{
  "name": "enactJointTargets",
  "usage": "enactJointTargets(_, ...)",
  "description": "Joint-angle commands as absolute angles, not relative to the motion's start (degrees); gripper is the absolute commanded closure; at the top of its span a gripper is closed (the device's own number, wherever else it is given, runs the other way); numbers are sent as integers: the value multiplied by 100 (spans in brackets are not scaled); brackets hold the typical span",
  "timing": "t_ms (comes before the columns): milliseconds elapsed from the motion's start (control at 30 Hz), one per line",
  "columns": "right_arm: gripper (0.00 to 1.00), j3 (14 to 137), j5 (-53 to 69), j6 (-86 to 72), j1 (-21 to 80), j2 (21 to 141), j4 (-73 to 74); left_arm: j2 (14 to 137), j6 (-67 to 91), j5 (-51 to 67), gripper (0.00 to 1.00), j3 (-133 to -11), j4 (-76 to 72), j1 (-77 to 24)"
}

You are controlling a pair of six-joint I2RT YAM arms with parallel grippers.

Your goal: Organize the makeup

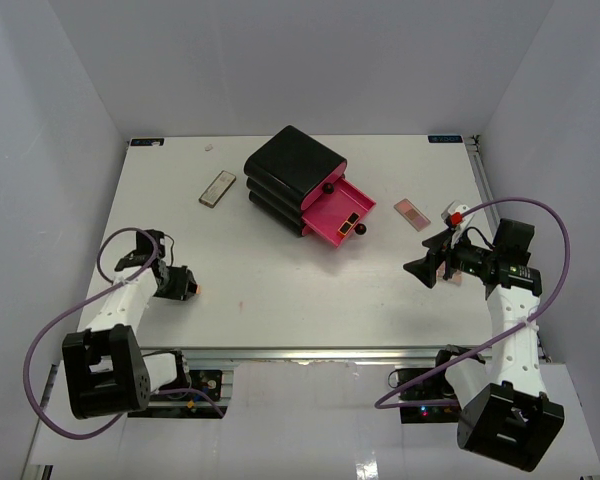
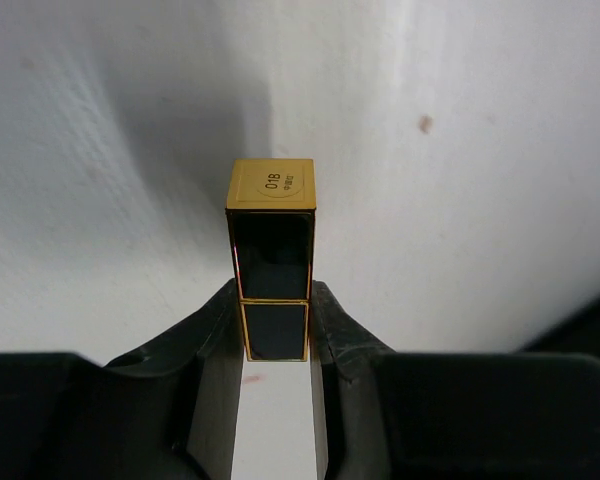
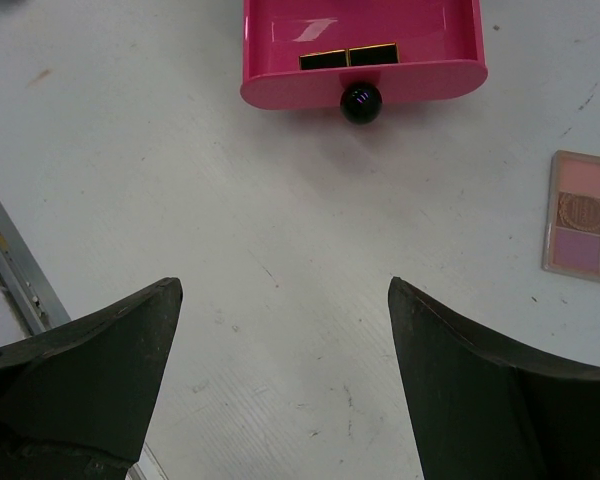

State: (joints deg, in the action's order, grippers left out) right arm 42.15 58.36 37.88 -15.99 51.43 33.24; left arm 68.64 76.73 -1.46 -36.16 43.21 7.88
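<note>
A black-and-gold lipstick tube (image 2: pixel 271 250) is held up off the white table, gold end away from the camera. My left gripper (image 2: pixel 275 305) is shut on its near end, and both fingers (image 2: pixel 335 325) press its sides. From above, that gripper (image 1: pixel 187 285) sits low at the table's left. My right gripper (image 1: pixel 421 270) hangs open over bare table, nothing between its fingers (image 3: pixel 110 360). A pink palette (image 3: pixel 580 213) lies ahead of it to the right. Another lipstick tube (image 3: pixel 348 58) lies in the open pink drawer (image 3: pixel 280 90). A slim tan-and-silver case (image 1: pixel 217 188) lies left of the box.
The big black box (image 1: pixel 292 165) stands at the table's middle back with its middle pink drawer (image 1: pixel 330 222) pulled out, black knob (image 3: pixel 361 101) facing me. A small white-and-red part of my right wrist shows by the right edge. Metal rail (image 3: pixel 10 260) marks the near edge.
</note>
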Motion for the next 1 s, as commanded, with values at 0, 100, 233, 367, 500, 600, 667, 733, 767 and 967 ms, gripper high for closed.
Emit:
enactJointTargets(0, 10, 4128, 5831, 3775, -1573, 5219, 3232, 6371, 6408, 512, 100, -4093, 3717, 450)
enactJointTargets(100, 10, 4113, 5761, 3766, -1573, 5247, 3186, 6210, 5827, 427, 100, -4416, 3480, -252)
enactJointTargets(233, 10, 4073, 5693, 3730, -1582, 5276, 3121, 5976, 4932, 1136, 100, -4445, 2354, -1088)
enactJointTargets(367, 10, 4052, 5627, 3718, -1591, 5333, 3060, 6185, 3950, 1741, 100, -4790, 1539, -1960)
enactJointTargets(500, 10, 4047, 5521, 3713, -1602, 5358, 3007, 7156, 2586, 1176, 100, -5850, 1682, -3385)
enactJointTargets(600, 10, 4017, 5493, 3691, -1609, 5379, 2971, 8062, 1519, 466, 100, -6820, 1934, -4058)
enactJointTargets(667, 10, 4008, 5484, 3691, -1626, 5407, 2966, 8532, 1076, -67, 100, -7394, 2048, -4409)
enactJointTargets(733, 10, 4002, 5472, 3685, -1645, 5433, 2949, 8999, 528, -397, 100, -7982, 2211, -4564)
enactJointTargets(767, 10, 3999, 5467, 3683, -1655, 5443, 2947, 9234, 328, -526, 100, -8309, 2277, -4604)
enactJointTargets(967, 10, 3983, 5451, 3665, -1686, 5500, 2927, 10612, -688, -902, 100, -9592, 2700, -4649)
